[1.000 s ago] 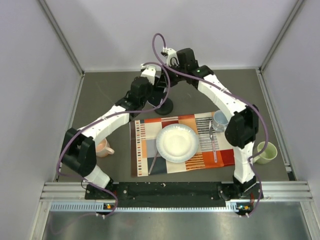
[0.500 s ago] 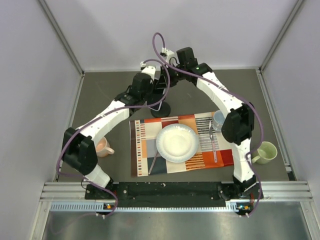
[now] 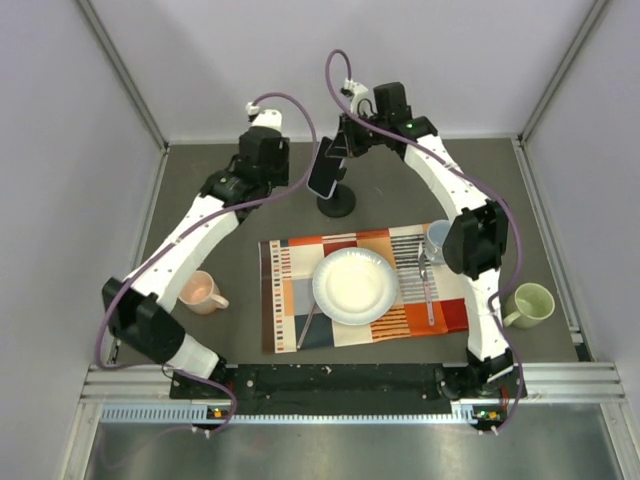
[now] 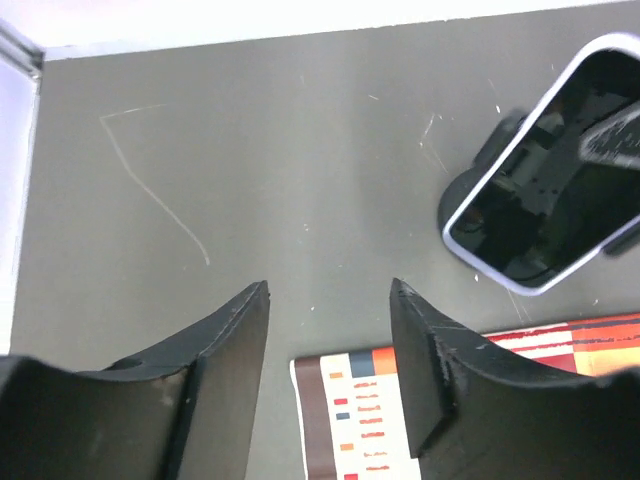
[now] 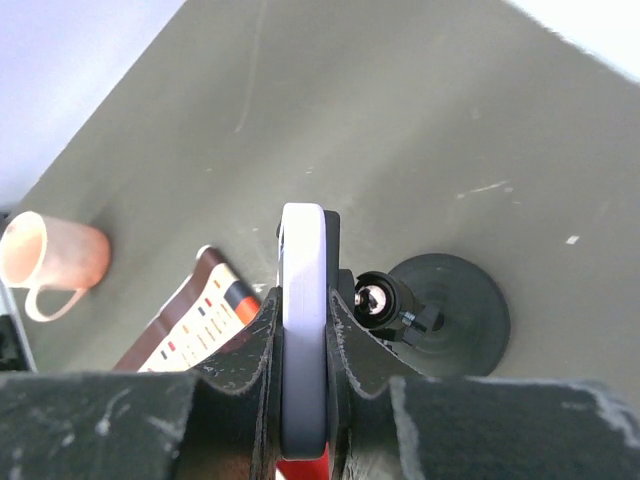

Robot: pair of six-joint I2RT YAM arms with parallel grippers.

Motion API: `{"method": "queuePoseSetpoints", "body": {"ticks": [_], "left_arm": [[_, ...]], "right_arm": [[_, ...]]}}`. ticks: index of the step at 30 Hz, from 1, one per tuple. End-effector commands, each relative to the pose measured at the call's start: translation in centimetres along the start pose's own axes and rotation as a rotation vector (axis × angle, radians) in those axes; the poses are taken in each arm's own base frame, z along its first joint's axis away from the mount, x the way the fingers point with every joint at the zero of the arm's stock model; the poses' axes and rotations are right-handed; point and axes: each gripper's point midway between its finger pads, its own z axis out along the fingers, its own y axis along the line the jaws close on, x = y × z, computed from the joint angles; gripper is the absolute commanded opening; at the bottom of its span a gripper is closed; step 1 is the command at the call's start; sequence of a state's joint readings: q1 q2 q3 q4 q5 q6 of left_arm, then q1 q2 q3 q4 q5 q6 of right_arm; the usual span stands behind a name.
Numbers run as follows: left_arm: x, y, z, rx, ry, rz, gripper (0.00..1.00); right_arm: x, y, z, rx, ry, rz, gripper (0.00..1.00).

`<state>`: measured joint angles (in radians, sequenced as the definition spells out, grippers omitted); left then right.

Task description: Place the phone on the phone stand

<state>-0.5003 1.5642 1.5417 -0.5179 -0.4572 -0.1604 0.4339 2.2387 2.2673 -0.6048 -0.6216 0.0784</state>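
The phone (image 3: 324, 168) rests tilted against the black phone stand (image 3: 336, 205), screen toward the left arm. My right gripper (image 3: 345, 148) is shut on it. In the right wrist view the jaws (image 5: 303, 320) clamp the phone's pale lavender edge (image 5: 303, 262), and the phone's back lies against the stand's cradle, with the round base (image 5: 460, 300) to the right. My left gripper (image 3: 250, 180) stands apart to the left, open and holding nothing (image 4: 328, 300). From there the phone (image 4: 545, 190) shows at upper right, in front of the stand (image 4: 458, 195).
A striped placemat (image 3: 290, 300) lies in front of the stand with a white plate (image 3: 355, 285), a spoon (image 3: 427, 285) and a small cup (image 3: 440, 238) on it. A pink mug (image 3: 200, 292) stands at the left, a green mug (image 3: 530, 303) at the right.
My left gripper has opened and pulled back to the left, away from the phone. The right gripper still holds the phone, now shifted slightly right and tilted against the stand.
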Motion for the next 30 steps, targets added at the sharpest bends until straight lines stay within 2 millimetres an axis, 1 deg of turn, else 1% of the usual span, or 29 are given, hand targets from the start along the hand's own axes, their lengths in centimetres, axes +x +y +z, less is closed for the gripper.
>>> {"method": "queuePoseSetpoints", "body": {"ticks": [1, 2, 3, 4, 6, 7, 9, 10, 11, 12, 13, 14, 15, 16, 17, 18, 19, 20, 23, 25, 30], "left_arm": [[-2.9, 2.5, -5.0, 0.012, -0.129, -0.101, 0.58], [-2.3, 2.5, -5.0, 0.023, -0.122, -0.096, 0.60], [-2.4, 2.4, -5.4, 0.043, -0.127, -0.099, 0.61], [-2.7, 2.0, -5.9, 0.098, -0.134, -0.106, 0.62], [-2.8, 1.1, -6.0, 0.173, -0.137, -0.114, 0.66], [-2.6, 0.2, -6.0, 0.245, -0.124, -0.115, 0.69], [-2.9, -1.0, -6.0, 0.330, -0.140, -0.124, 0.72], [-2.3, -1.4, -5.5, 0.375, -0.125, -0.135, 0.72], [-2.7, -3.2, -6.2, 0.504, -0.132, -0.161, 0.73], [-2.7, -3.7, -6.2, 0.559, -0.129, -0.181, 0.73], [-2.0, -3.6, -5.6, 0.584, -0.108, -0.207, 0.78], [-2.0, -4.4, -6.1, 0.659, -0.092, -0.248, 0.79], [-2.2, -4.4, -6.0, 0.678, -0.099, -0.270, 0.80], [-1.9, -3.9, -5.4, 0.678, -0.090, -0.292, 0.81], [-2.0, -4.2, -5.7, 0.714, -0.082, -0.316, 0.81], [-2.0, -4.2, -5.6, 0.722, -0.082, -0.327, 0.81], [-2.0, -4.1, -5.4, 0.724, -0.077, -0.334, 0.81], [-2.0, -4.0, -5.4, 0.727, -0.074, -0.337, 0.81], [-1.9, -4.2, -5.2, 0.733, -0.059, -0.354, 0.81], [-1.9, -4.4, -5.2, 0.752, -0.050, -0.357, 0.80], [-1.9, -4.7, -5.7, 0.770, -0.044, -0.370, 0.79]], "right_arm": [[4.4, -10.1, -0.6, 0.291, 0.112, -0.037, 0.00], [4.2, -10.0, -0.9, 0.291, 0.107, -0.042, 0.00], [4.2, -9.7, -0.8, 0.274, 0.109, -0.042, 0.00], [4.0, -9.4, -0.8, 0.259, 0.103, -0.044, 0.00], [3.5, -9.0, -1.0, 0.253, 0.091, -0.041, 0.00], [3.2, -8.9, -1.1, 0.250, 0.085, -0.043, 0.00], [2.7, -8.2, -1.4, 0.223, 0.072, -0.044, 0.01], [2.5, -7.9, -1.4, 0.207, 0.067, -0.048, 0.00], [2.3, -7.9, -1.6, 0.195, 0.061, -0.055, 0.00], [2.1, -7.5, -1.6, 0.164, 0.057, -0.063, 0.00], [1.9, -7.4, -1.7, 0.153, 0.053, -0.073, 0.00], [1.9, -7.5, -1.7, 0.141, 0.052, -0.078, 0.00], [1.9, -7.5, -1.9, 0.109, 0.045, -0.063, 0.00], [1.7, -7.6, -2.1, 0.097, 0.038, -0.050, 0.00], [1.6, -7.6, -2.3, 0.089, 0.029, -0.016, 0.00], [1.6, -7.9, -2.5, 0.079, 0.025, 0.015, 0.00], [1.9, -8.2, -2.5, 0.086, 0.030, 0.039, 0.00], [1.9, -8.1, -2.5, 0.094, 0.029, 0.113, 0.00], [2.7, -8.1, -2.5, 0.108, 0.040, 0.221, 0.00], [3.6, -8.6, -2.3, 0.141, 0.056, 0.266, 0.00], [4.4, -9.5, -2.2, 0.184, 0.064, 0.350, 0.00]]}}
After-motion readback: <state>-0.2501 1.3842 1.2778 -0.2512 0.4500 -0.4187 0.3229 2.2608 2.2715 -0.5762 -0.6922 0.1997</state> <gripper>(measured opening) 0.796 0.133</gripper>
